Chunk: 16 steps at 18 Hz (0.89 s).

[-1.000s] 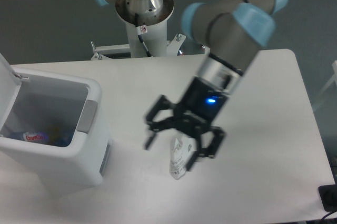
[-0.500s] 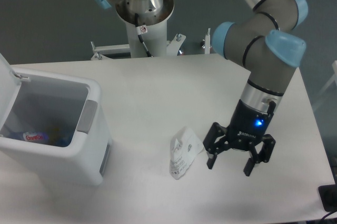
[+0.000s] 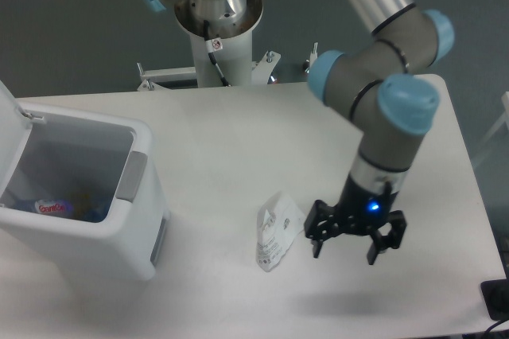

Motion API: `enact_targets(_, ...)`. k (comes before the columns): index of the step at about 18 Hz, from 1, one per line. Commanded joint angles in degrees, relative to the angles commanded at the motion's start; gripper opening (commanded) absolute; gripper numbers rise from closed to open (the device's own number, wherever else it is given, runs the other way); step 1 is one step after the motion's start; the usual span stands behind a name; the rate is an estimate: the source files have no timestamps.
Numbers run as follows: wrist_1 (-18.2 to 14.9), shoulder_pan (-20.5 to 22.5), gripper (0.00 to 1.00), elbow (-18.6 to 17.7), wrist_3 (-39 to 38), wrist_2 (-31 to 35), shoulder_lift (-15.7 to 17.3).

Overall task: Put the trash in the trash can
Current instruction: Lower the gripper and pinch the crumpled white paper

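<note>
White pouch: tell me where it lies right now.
The white pouch lies flat on the table, low and centre in the camera view, right of the trash can and just left of the open tool.

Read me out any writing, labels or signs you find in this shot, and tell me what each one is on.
Red-and-white label on the packet inside the trash can: lettering is there, too blurred to read.
Grey print on the white pouch lying on the table: too small to read.
Small red-and-white sticker on the robot's base column: a symbol, not legible.
Nothing readable on the gripper, only a blue light.
</note>
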Motion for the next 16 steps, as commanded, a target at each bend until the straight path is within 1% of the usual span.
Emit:
enact_targets(2,0.0,-0.4,1.00,-1.9,0.3,2.1,-0.3)
enact_targets(3,0.0,-1.5,1.00,-3.1,1.3,3.5,-0.4)
enact_targets(5,-0.8,-2.4,1.00,-4.9,1.8,3.8,0.4)
enact_targets(7,-0.8,-3.2,1.00,-5.2,1.6,4.0,0.8)
enact_targets(9,-1.0,-3.3,1.00,-3.7,1.0,3.8,0.9)
enact_targets(11,-1.5,-3.3,1.00,-3.8,0.9,3.3,1.8)
enact_targets(14,-1.5,-5.0,1.00,-5.3,0.4,3.8,2.4)
enact_targets(16,-1.1,-5.3,1.00,-7.3,0.4,4.0,2.3)
